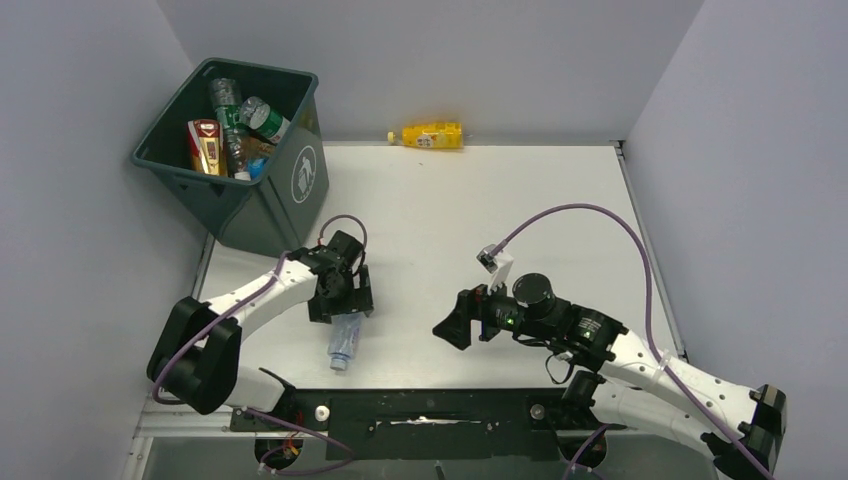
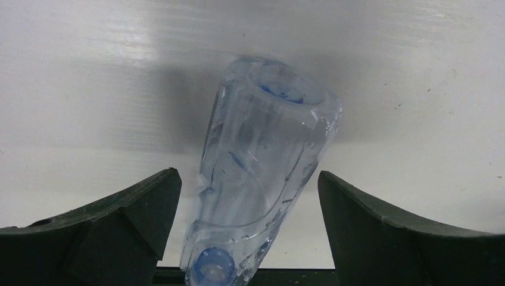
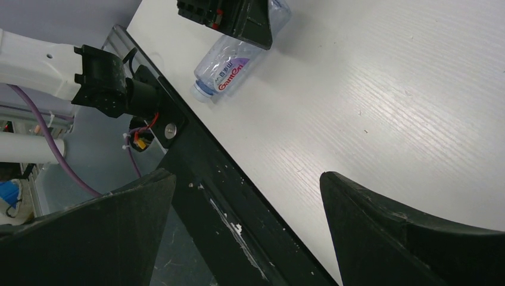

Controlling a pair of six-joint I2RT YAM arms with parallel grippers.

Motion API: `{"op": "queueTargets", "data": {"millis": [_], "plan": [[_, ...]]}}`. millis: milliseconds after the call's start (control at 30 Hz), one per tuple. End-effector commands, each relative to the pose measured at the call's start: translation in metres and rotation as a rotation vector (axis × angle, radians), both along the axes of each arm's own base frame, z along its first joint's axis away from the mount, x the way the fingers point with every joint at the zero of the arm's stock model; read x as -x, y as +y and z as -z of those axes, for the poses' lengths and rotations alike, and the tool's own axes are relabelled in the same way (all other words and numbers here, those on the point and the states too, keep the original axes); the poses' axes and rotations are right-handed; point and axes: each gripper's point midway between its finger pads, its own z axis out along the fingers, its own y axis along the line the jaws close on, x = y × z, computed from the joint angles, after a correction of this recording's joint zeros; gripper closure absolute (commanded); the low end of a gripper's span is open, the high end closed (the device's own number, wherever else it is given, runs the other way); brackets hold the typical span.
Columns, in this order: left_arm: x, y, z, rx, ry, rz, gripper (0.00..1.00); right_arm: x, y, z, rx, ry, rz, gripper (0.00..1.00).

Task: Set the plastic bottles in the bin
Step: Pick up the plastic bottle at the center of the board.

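Wide open, holding nothing, the left gripper [image 2: 247, 176] straddles the skewed clear plastic bottle [image 2: 268, 137], which could squirt away if pinched off-centre.

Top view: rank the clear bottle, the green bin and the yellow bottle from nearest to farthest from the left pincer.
1. Clear bottle: lying right at the left pincer, between its open fingers, near side.
2. Green bin: far left, a little beyond the pincer.
3. Yellow bottle: lying farthest back, near the centre.
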Motion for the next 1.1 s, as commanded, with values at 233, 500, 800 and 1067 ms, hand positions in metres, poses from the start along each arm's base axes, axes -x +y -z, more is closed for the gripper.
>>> {"op": "queueTargets", "data": {"millis": [233, 500, 800, 1067], "plan": [[-0.018, -0.024, 0.004, 0.055, -0.053, 0.075, 0.43, -0.002, 0.001, -0.026, -0.106, -0.004, 0.058, 0.02], [-0.038, -0.035, -0.028, 0.085, -0.138, 0.110, 0.59, -0.006, -0.002, -0.026, -0.111, 0.010, 0.103, 0.02], [-0.097, -0.061, -0.125, 0.136, -0.342, 0.166, 0.63, -0.016, 0.006, -0.028, -0.074, 0.024, 0.123, 0.02], [-0.142, -0.057, -0.232, 0.143, -0.538, 0.168, 0.63, -0.016, 0.007, -0.035, -0.083, 0.036, 0.133, 0.02]]}}
